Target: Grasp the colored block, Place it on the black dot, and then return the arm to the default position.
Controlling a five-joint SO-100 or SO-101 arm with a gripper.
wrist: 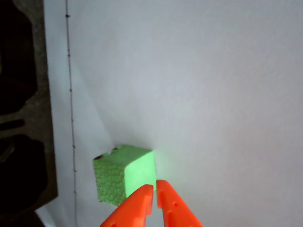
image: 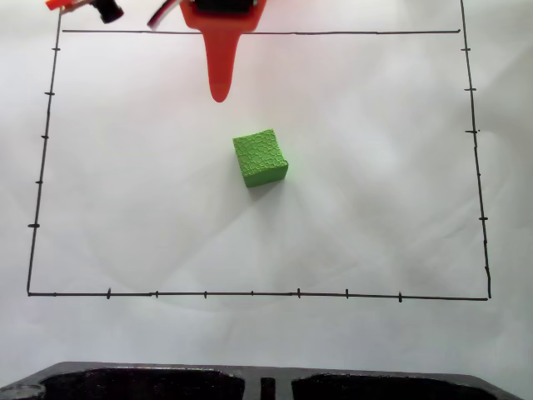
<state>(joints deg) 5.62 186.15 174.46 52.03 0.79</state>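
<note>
The block sits alone on the white paper, near the centre of the drawn frame in the fixed view. The gripper hangs at its 11 o'clock, apart from it. In the wrist view the orange fingertips are pressed almost together, holding nothing, with the block at their 10 o'clock. A black dot edge peeks from behind the block.
</note>
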